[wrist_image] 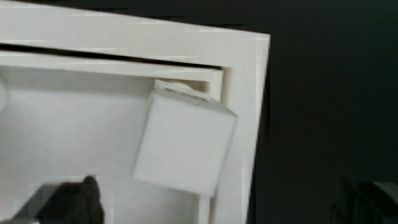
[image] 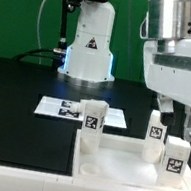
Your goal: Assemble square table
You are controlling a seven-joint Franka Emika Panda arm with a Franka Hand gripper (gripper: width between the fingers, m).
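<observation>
While the square tabletop [image: 123, 159] lies flat on the black table [image: 22, 96] with tagged legs [image: 94, 117] standing upright at its corners, the claw [image: 174, 128] hangs just above the near leg on the exterior view's right. Its fingers are apart; the wrist view shows both dark fingertips [wrist_image: 71, 200] beside a white leg [wrist_image: 187, 145]. Beyond the claw lies the marker board [image: 66, 108]. A misaligned descent could knock that leg askew or tip it.
</observation>
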